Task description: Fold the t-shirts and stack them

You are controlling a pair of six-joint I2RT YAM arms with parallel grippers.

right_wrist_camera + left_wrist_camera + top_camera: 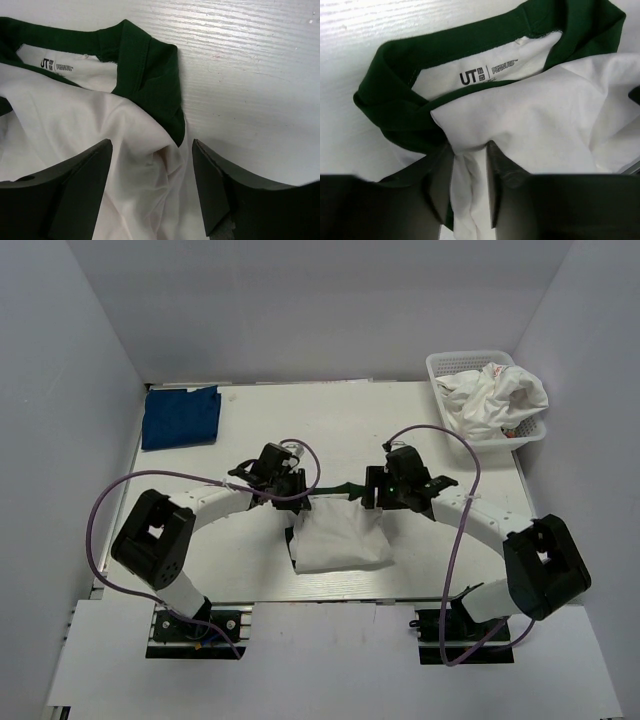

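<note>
Top and wrist views of the fold in hand. The green-collared t-shirt (340, 535) lies on the counter (400, 430) at its near middle, between the two arms. It is a partly folded white bundle about as wide as it is long, with its collar (395, 100) at the far end. Both tools stand at that far end, one at each corner, so neither arm is nearer than the other. The left tool (469, 172) has its fingers (438, 190) drawn in on a raised ridge of white cloth just on the near side of the collar, closing on it. The right tool (152, 155) is spread wide, straddling the shirt's right edge, with white cloth and bare counter both in its gap. Judged from this, the coming move turns on both far corners being held before that end is carried toward the near edge. A dark blue t-shirt (180, 417) lies folded at far left; crumpled white t-shirts (495, 400) fill the basket (440, 365) at far right. Hidden: the sleeves, the print, how many layers the left tool is closing on, and how many shirts are in the basket.
</note>
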